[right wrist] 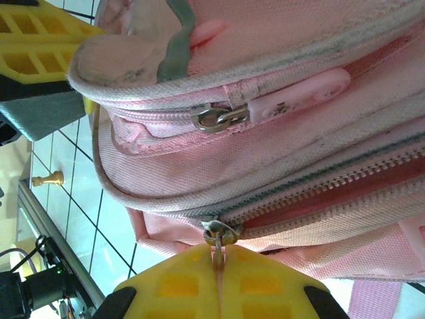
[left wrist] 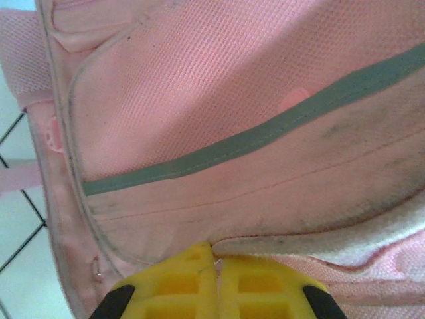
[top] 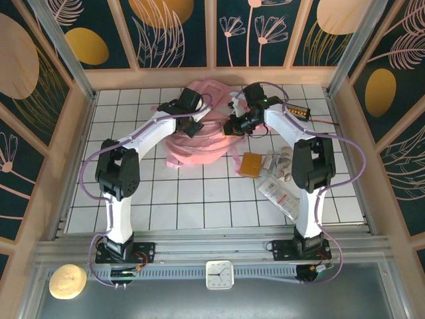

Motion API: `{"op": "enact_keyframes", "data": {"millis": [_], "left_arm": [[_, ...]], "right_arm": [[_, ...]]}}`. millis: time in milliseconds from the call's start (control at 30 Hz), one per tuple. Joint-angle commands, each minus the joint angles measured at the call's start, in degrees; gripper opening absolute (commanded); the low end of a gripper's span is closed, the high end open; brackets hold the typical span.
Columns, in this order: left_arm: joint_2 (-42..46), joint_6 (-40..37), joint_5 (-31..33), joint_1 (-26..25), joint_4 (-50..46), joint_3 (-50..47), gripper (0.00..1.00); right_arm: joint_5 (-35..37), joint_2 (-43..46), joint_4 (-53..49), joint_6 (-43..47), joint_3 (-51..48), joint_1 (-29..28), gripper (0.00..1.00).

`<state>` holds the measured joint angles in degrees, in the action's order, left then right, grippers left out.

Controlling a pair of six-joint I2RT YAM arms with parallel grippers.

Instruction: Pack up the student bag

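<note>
Nearest my bases lie the orange packet (top: pixel 252 163) and the white packets (top: pixel 279 187), not yet packed. Further out lies the student bag (top: pixel 199 143), on the far half of the table. My right gripper (right wrist: pixel 218 264) is closed on the zip pull (right wrist: pixel 220 234). My left gripper (left wrist: pixel 214 260) is closed at the bag's piped edge; if cloth is caught, I cannot tell. I judge I am opening the main pocket. Next I should draw the pull along its track, the left steadying the bag.

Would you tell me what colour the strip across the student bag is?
Dull grey against the pink student bag; the strip shows best in left wrist view.
</note>
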<state>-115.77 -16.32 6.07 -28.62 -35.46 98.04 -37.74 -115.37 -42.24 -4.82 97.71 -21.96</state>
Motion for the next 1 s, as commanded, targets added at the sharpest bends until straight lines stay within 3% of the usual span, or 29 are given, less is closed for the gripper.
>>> {"op": "enact_keyframes", "data": {"millis": [0,233,467,733,833,867,900,967], "left_arm": [[-0.8,2.9,-6.7,0.4,-0.2,2.9,0.00],[-2.1,13.7,-19.0,0.4,-5.2,10.7,0.00],[-1.5,14.7,-20.2,0.3,-6.9,13.2,0.00],[-2.5,17.6,-23.0,-2.1,-6.2,14.2,0.00],[-1.4,17.7,-18.4,-2.1,-6.1,13.1,0.00],[-0.3,16.8,-15.9,-2.1,-5.8,11.9,0.16],[1.3,15.4,-13.3,-2.1,-4.7,9.6,0.47],[4.4,13.3,-8.0,-1.8,-2.0,4.4,0.69]], "right_arm": [[-1.9,2.8,-1.6,1.2,1.2,-0.1,0.00],[1.3,2.8,-3.1,0.0,1.3,-2.8,0.00],[-0.7,2.5,-1.2,-4.8,2.7,-7.0,0.00],[-4.4,3.1,14.7,-23.9,-3.5,-12.0,0.00],[-3.1,4.2,18.3,-28.0,-7.0,-11.5,0.00],[-2.3,5.0,18.1,-28.0,-7.7,-10.9,0.00],[-1.9,5.8,17.9,-27.8,-8.6,-10.2,0.00],[-2.0,7.1,17.3,-27.1,-10.0,-9.7,0.00]]}}
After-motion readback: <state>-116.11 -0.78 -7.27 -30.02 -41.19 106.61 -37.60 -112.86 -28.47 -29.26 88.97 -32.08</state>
